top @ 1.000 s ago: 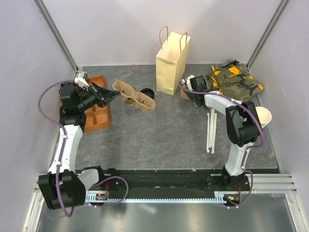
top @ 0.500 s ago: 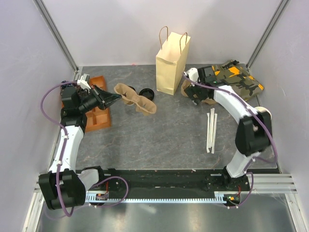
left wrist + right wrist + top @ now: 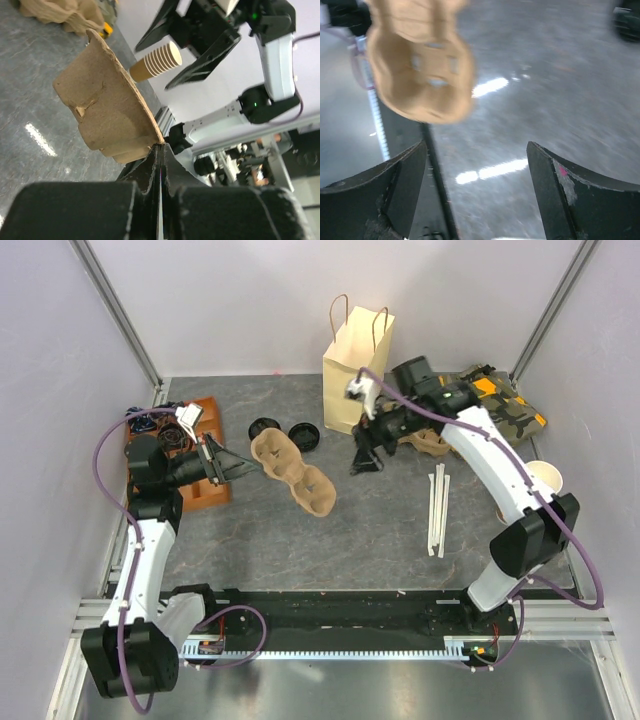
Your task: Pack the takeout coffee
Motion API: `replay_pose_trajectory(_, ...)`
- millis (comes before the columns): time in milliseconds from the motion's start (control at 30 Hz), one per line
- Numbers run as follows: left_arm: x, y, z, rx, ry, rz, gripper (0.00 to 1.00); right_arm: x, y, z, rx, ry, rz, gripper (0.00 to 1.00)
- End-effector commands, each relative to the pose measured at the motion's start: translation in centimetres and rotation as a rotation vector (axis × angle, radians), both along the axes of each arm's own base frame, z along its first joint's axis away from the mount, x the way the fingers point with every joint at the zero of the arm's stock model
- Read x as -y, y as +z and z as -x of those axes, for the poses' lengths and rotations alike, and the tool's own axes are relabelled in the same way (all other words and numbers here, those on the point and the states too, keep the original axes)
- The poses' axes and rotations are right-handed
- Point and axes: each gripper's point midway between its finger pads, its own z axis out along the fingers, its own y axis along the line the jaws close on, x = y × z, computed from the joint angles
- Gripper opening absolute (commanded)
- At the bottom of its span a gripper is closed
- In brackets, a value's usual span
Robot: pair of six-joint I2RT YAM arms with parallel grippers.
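Two round black tops sit side by side on the table, one (image 3: 264,428) on the left and one (image 3: 303,435) on the right. I cannot tell which of them is the takeout coffee's lid. My left gripper (image 3: 248,466) (image 3: 161,146) is shut on the edge of a tan pulp cup carrier (image 3: 298,473) (image 3: 107,107), held tilted just in front of them. My right gripper (image 3: 362,454) (image 3: 477,165) hangs open and empty over the table, right of the carrier (image 3: 420,65) and in front of the tan paper bag (image 3: 355,365).
A second pulp carrier (image 3: 425,440) lies behind my right arm, beside a camouflage cloth (image 3: 492,405). A stack of pale cups (image 3: 547,480) (image 3: 156,60) lies at the right edge. White sticks (image 3: 437,510) lie right of centre. An orange tray (image 3: 205,480) sits under my left arm.
My left gripper has pulled the carrier nearer and to the right, uncovering the left black top. My right arm has swung left from beside the bag, its jaws now spread wide.
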Motion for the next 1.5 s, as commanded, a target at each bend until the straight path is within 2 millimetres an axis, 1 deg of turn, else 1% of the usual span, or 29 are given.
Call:
replay_pose_trajectory(0,1.0,1.4,2.4,0.163,-0.095,-0.033,0.02,-4.4,1.5,4.3,-0.083,0.155,-0.122,0.88)
replay_pose_trajectory(133,1.3,1.5,2.9,0.184,-0.098,-0.036,0.02,-6.0,1.9,4.9,-0.077,0.166,-0.188,0.87)
replay_pose_trajectory(233,1.3,1.6,3.0,0.2,-0.087,-0.037,0.02,-6.9,1.2,6.4,-0.124,0.21,-0.194,0.86)
replay_pose_trajectory(267,1.3,1.7,3.0,0.203,-0.085,-0.034,0.02,-7.0,0.4,6.8,-0.144,0.217,-0.183,0.84)
replay_pose_trajectory(333,1.4,1.8,3.2,0.203,-0.09,-0.024,0.02,-7.6,-0.4,7.1,-0.126,0.227,-0.168,0.84)
replay_pose_trajectory(367,1.4,1.8,3.2,0.202,-0.087,-0.022,0.02,-7.6,-1.3,7.3,-0.135,0.226,-0.156,0.84)
replay_pose_trajectory(400,1.4,1.8,3.2,0.197,-0.09,-0.018,0.02,-7.9,-1.4,7.0,-0.116,0.221,-0.162,0.83)
replay_pose_trajectory(433,1.4,1.8,3.3,0.201,-0.092,-0.019,0.02,-8.0,-1.8,6.8,-0.11,0.208,-0.15,0.81)
replay_pose_trajectory(467,1.4,1.8,3.3,0.198,-0.095,-0.018,0.02,-8.2,-2.4,6.7,-0.117,0.202,-0.137,0.75)
replay_pose_trajectory(500,1.4,1.8,3.4,0.2,-0.096,-0.018,0.02,-8.3,-2.9,6.5,-0.115,0.194,-0.121,0.74)
replay_pose_trajectory(533,1.4,1.9,3.5,0.203,-0.095,-0.018,0.02,-8.2,-3.2,6.4,-0.118,0.192,-0.113,0.71)
replay_pose_trajectory(567,1.5,1.9,3.6,0.202,-0.098,-0.017,0.02,-8.2,-3.3,6.4,-0.116,0.196,-0.108,0.64)
replay_pose_trajectory(600,1.4,1.9,3.6,0.199,-0.098,-0.016,0.02,-8.2,-3.4,6.3,-0.119,0.192,-0.106,0.62)
replay_pose_trajectory(633,1.4,1.9,3.7,0.202,-0.097,-0.016,0.02,-8.2,-3.4,6.4,-0.118,0.192,-0.104,0.61)
replay_pose_trajectory(733,1.4,1.8,3.7,0.196,-0.095,-0.015,0.02,-7.9,-3.0,6.3,-0.096,0.183,-0.1,0.64)
replay_pose_trajectory(800,1.4,1.7,3.6,0.193,-0.095,-0.015,0.02,-7.6,-2.3,6.1,-0.073,0.171,-0.101,0.68)
replay_pose_trajectory(833,1.4,1.8,3.6,0.194,-0.097,-0.015,0.02,-7.5,-2.1,6.1,-0.067,0.164,-0.101,0.7)
replay_pose_trajectory(867,1.4,1.7,3.6,0.193,-0.097,-0.015,0.02,-7.2,-1.8,6.0,-0.056,0.152,-0.101,0.76)
replay_pose_trajectory(900,1.5,1.9,3.6,0.196,-0.098,-0.015,0.02,-6.8,-1.9,5.3,-0.044,0.12,-0.09,0.79)
replay_pose_trajectory(933,1.4,1.9,3.6,0.196,-0.097,-0.015,0.02,-6.5,-1.9,5.0,-0.043,0.108,-0.087,0.83)
replay_pose_trajectory(967,1.5,1.9,3.7,0.196,-0.1,-0.014,0.02,-6.3,-2.1,4.8,-0.054,0.098,-0.085,0.84)
replay_pose_trajectory(1000,1.4,2.0,3.5,0.195,-0.095,-0.012,0.02,-6.2,-2.1,4.7,-0.075,0.1,-0.101,0.84)
replay_pose_trajectory(1100,1.4,2.2,3.5,0.199,-0.094,-0.008,0.02,-6.8,-1.9,5.4,-0.134,0.128,-0.142,0.83)
replay_pose_trajectory(1233,1.4,2.3,3.4,0.196,-0.091,-0.004,0.02,-7.4,-2.6,6.0,-0.171,0.133,-0.156,0.8)
replay_pose_trajectory(1267,1.4,2.3,3.4,0.196,-0.091,-0.003,0.02,-7.7,-2.5,5.9,-0.168,0.137,-0.174,0.8)
replay_pose_trajectory(1400,1.5,2.3,3.3,0.196,-0.087,-0.001,0.02,-8.9,-2.1,6.9,-0.198,0.165,-0.216,0.75)
replay_pose_trajectory(1467,1.4,2.4,3.3,0.194,-0.084,0.0,0.02,-9.4,-2.4,7.0,-0.2,0.162,-0.215,0.65)
